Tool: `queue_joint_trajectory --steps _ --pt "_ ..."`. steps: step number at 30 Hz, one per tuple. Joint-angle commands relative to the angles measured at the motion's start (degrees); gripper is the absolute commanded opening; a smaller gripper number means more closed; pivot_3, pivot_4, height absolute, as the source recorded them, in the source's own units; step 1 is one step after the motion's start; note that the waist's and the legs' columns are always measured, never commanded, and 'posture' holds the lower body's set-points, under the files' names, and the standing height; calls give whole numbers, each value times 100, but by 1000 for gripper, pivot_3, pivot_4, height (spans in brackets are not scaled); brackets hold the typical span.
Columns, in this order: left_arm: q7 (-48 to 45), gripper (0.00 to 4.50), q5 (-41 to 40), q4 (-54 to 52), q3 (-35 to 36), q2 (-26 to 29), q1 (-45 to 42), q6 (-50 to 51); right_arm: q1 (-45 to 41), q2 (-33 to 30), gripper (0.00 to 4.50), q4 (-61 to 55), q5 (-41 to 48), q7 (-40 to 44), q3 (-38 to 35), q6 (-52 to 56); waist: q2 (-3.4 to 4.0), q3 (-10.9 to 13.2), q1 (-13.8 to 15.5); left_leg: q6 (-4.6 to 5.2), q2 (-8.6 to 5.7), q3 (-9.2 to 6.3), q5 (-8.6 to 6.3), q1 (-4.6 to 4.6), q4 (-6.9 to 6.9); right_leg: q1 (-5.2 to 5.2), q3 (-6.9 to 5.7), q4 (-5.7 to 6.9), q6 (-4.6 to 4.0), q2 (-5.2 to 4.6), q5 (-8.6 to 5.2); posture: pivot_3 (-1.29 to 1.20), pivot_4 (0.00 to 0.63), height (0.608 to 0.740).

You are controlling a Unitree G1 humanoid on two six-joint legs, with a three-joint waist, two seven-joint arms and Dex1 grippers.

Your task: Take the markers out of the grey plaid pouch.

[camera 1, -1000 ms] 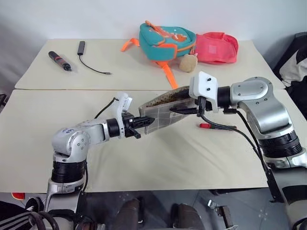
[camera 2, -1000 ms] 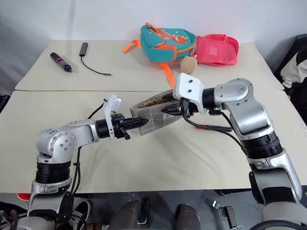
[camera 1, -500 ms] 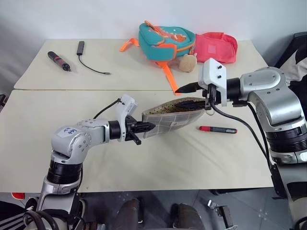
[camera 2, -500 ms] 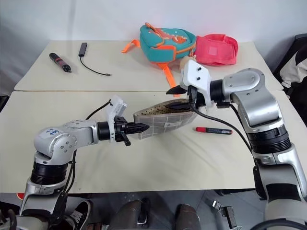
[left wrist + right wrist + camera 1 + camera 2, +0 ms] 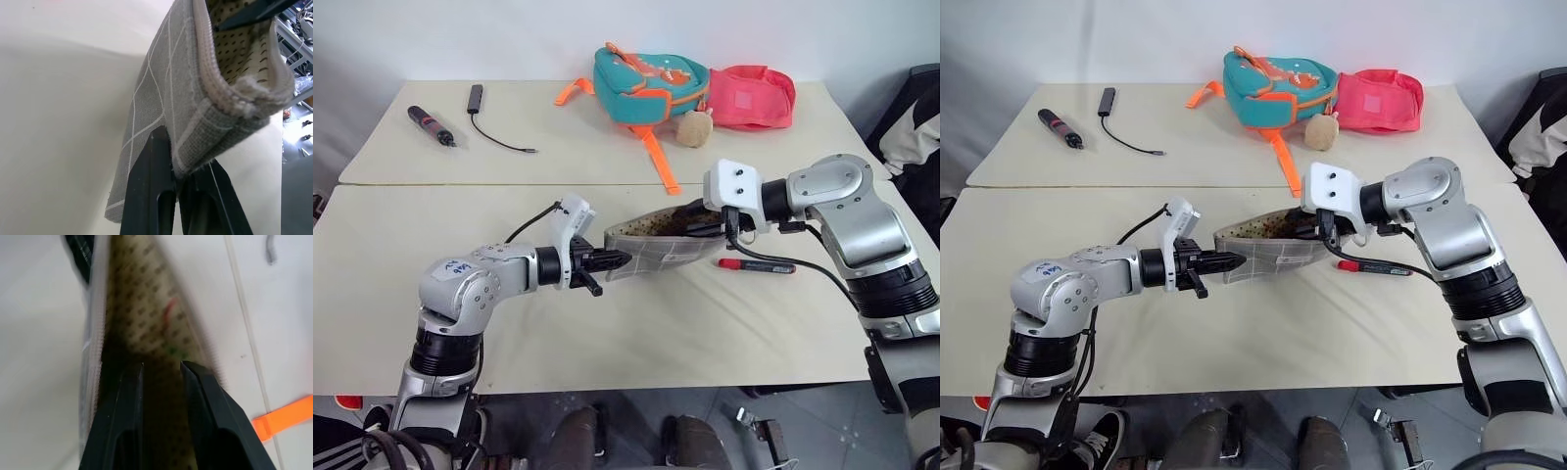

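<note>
Grey plaid pouch (image 5: 656, 245) held above the surface (image 5: 636, 323), mouth gaping, tan speckled lining exposed. Left claw (image 5: 615, 260) pressed together on the pouch's near corner, pinching the fabric edge beside the zipper end. Right claw (image 5: 161, 369) dipped into the pouch's open mouth at the opposite end, fingers (image 5: 126, 396) slightly parted, nothing visibly between them; a reddish shape and a green speck deeper inside the pouch, too blurred to identify. Slim red marker (image 5: 756, 264) lying on the surface just beyond the pouch's far end, under the right arm. Teal backpack (image 5: 646, 83) and pink bag (image 5: 754, 96) well behind the pouch; dark pen-like tool (image 5: 433, 124) and black cable (image 5: 494, 122) far off toward the rear left.
</note>
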Motion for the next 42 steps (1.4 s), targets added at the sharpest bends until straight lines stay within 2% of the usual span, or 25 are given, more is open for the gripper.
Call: queue_joint_trajectory --steps 1,6,14,22,31,39,42 --pt "6 0 -189 -96 192 -132 -37 19 -15 -37 1243 84 -602 -53 348 -498 0 0 -4 0 0 1 0 0 0 0 0 0 0 0 0 0 150 740" --pt "38 0 -198 -124 201 -203 -68 95 -188 237 1243 171 -891 3 630 -326 0 0 -14 0 0 0 0 0 0 -1 2 1 0 0 0 0 150 740" --pt "-1 0 -166 -90 176 -168 18 137 -234 520 1243 789 -1851 -237 1157 -1016 0 0 -21 -1 0 1 1 3 1 1 3 2 0 1 0 0 150 740" --pt "26 0 -175 -84 189 -202 57 150 -275 556 1243 992 -2094 18 1177 -994 0 0 -23 -2 0 1 1 3 2 1 5 3 0 2 0 0 150 740" --pt "63 0 -193 -134 195 -271 59 209 -315 777 1243 1429 -2501 -53 1361 -1169 -1 -1 -30 -2 0 1 2 8 2 4 7 4 0 3 0 0 150 740" --pt "89 0 -219 -162 210 -301 27 254 -296 832 1243 1535 -2622 174 1386 -874 -2 -2 -28 -3 0 1 2 11 3 6 9 6 0 3 0 0 150 740" --pt "110 0 -230 -154 239 -332 31 269 -278 853 2148 1491 -2627 119 1330 -869 -2 -2 -25 -3 0 1 2 11 3 6 9 6 0 2 0 0 150 740"
